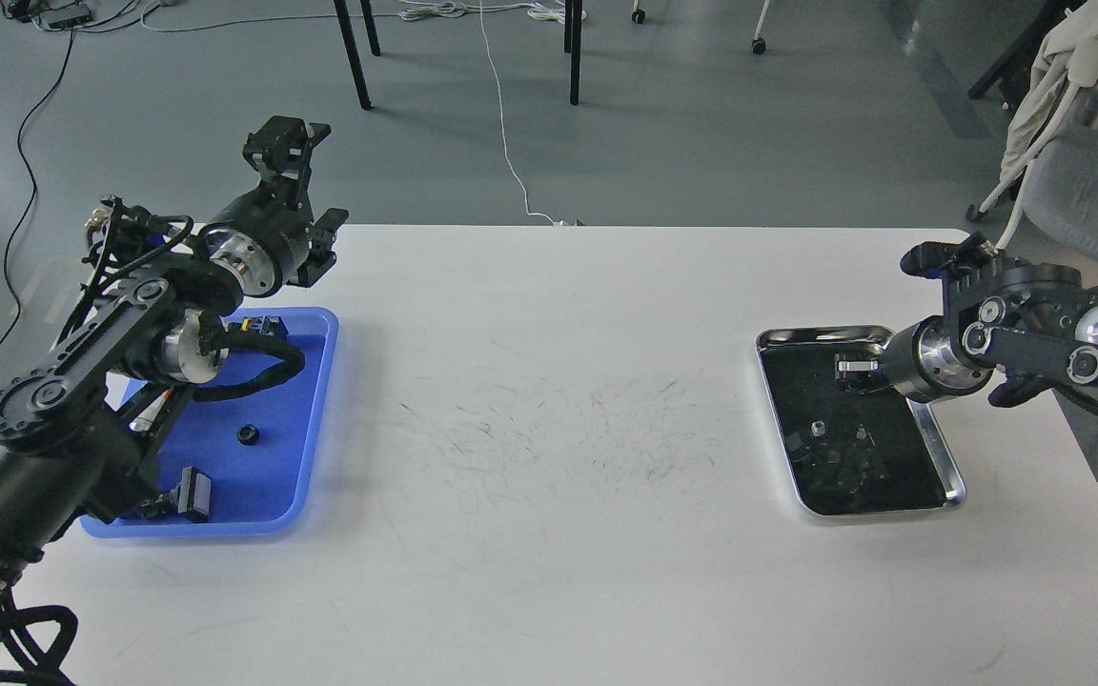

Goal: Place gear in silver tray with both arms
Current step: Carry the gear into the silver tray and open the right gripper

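Your right pincer (852, 367) hangs over the far part of the silver tray (938, 446), pointing inward from the right edge of the desk (549, 400). You see it from the side against the dark tray bottom, nearly closed, but I cannot tell if it holds something. Your left pincer (306, 205) is lifted above the far left corner of the desk, behind the blue tray (320, 400); its fingers look parted and nothing is between them.

The silver tray lies near the right edge of the desk. On its mirror-like bottom there is no part, only reflections of your right pincer.

The blue tray lies at the left side. In it you find a small black round gear-like part (247, 434), a black block-shaped part (194, 495) near the front rim, and a black connector (263, 327) at the far rim. Your left arm (82, 381) covers a big part of this tray, so the rest of its content is hidden.

The gear-like part is well apart from both pincers.
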Controlling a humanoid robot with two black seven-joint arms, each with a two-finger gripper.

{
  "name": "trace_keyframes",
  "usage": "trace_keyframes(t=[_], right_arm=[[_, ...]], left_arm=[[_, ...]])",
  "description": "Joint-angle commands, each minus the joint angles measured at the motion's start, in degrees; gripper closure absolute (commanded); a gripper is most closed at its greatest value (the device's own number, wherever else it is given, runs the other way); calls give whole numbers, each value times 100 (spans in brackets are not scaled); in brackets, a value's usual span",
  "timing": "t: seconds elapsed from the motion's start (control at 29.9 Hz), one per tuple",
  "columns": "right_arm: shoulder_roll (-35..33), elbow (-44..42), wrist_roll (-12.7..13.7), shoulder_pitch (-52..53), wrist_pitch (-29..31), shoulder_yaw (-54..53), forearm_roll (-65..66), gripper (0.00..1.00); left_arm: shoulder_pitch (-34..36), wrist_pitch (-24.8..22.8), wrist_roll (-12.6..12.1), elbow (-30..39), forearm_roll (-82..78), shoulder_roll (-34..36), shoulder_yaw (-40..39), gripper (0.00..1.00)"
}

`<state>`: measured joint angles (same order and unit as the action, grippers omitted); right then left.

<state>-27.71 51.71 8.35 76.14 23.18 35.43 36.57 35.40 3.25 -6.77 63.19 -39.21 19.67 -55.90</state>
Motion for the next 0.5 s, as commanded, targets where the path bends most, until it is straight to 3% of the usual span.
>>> trace_keyframes(t=[0.0,0.1,0.47], right_arm=[[11,-3,0,-11,-50,-54,-9,78],[20,-3,0,-20,-59,-124,-9,70],[117,49,0,-37,-111,-133,-18,65]], left_arm=[[-7,0,0,0,-8,-7,0,2],[-7,0,0,0,-8,-16,0,2],[28,0,0,0,-25,-7,8,2]])
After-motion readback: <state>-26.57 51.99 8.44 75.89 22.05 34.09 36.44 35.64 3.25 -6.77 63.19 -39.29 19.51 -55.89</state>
